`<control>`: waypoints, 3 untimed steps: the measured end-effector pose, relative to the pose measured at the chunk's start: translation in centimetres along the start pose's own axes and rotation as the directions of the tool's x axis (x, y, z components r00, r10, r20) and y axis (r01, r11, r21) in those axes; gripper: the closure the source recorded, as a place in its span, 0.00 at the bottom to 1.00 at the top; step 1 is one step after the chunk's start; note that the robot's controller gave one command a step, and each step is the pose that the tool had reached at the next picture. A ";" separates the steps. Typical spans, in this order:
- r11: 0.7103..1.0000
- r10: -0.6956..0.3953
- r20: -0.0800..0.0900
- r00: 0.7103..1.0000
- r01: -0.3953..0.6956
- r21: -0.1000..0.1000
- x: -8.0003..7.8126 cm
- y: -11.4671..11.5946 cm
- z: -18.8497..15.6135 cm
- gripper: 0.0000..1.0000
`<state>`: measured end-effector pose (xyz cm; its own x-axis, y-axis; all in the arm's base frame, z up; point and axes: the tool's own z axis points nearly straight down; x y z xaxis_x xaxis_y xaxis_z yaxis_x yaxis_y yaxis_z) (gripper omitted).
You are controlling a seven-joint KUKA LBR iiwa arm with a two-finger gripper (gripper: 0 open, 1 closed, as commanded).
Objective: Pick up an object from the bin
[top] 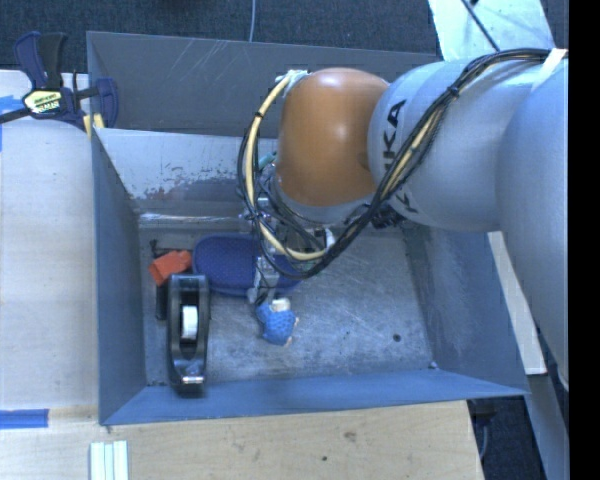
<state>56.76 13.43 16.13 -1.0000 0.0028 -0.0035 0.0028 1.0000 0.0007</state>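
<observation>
My gripper [267, 288] comes down from under the orange wrist cover into the left middle of the bin. It is just above a small light-blue and white lump [277, 324] on the bin floor. Its left side is against the right end of a dark blue oval pad [223, 260]. To the left of that lump lies a black tape dispenser [188, 334] with a white roll in it, lengthwise along the bin's left wall. Above the dispenser, an orange piece [170, 265] pokes out beside the dark blue pad.
The arm and its cables cover the back middle and right of the bin. Bare scratched floor lies to the right of the light-blue lump, up to the right wall. The things are crowded into the left half, close to the sloping left wall.
</observation>
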 end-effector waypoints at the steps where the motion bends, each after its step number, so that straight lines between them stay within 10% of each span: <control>1: 1.000 -0.010 -0.004 1.000 0.010 0.000 -3.3 0.3 9.4 0.00; 2: 1.000 -0.009 0.004 1.000 0.009 -0.002 -3.5 0.3 8.7 1.00; 3: 1.000 0.001 0.009 1.000 -0.001 -0.005 -3.2 7.4 1.6 1.00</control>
<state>59.99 20.84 14.50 -0.9999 0.0038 -0.0126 0.0037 1.0000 0.0062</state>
